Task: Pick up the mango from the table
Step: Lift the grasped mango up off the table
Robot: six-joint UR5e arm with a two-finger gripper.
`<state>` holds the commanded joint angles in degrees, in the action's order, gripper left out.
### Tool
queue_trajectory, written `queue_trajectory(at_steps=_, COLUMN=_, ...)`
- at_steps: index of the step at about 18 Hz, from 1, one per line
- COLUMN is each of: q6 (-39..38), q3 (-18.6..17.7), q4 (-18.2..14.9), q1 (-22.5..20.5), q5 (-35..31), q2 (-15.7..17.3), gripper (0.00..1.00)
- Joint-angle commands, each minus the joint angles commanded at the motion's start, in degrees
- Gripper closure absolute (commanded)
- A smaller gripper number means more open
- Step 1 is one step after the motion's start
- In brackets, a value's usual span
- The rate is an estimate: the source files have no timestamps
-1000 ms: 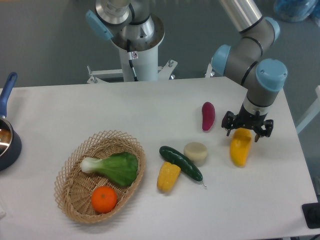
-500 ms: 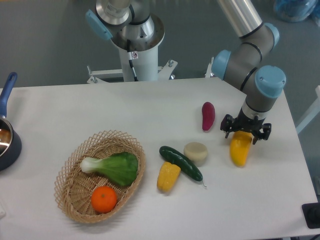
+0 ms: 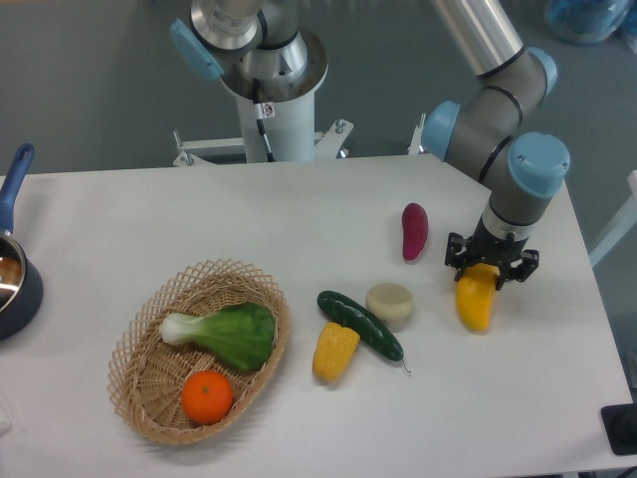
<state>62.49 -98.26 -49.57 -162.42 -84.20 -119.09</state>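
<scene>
Two fingers of gripper point(image 3: 492, 267) closing around mango point(image 3: 476, 299) upper end on table point(image 3: 299, 219), full pinch unclear; smooth, glossy, likely slippery, best gripped mid-body.

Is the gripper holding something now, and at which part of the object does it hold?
The gripper is closed around the upper end of the mango. The mango's lower part seems to rest on the table, so it is gripped, not lifted.
</scene>
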Motion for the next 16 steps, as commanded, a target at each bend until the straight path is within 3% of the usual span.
queue_trajectory(at_steps=3, q6=0.00, q3=0.26, q4=-0.09, q1=0.00, q5=0.00, q2=1.22, gripper=0.64)
queue_trajectory(at_steps=6, q6=0.00, q3=-0.26, q4=-0.35, q1=0.44, q5=0.87, q2=6.92, gripper=0.64)
queue_trajectory(at_steps=11, q6=-3.33, q3=2.54, q4=-0.18, q1=0.88, q5=14.04, q2=15.28, gripper=0.64)
queue_trajectory(at_steps=16, q6=-10.70, q3=10.00, q4=-0.18, q1=1.41, q5=27.56, q2=15.91, gripper=0.64)
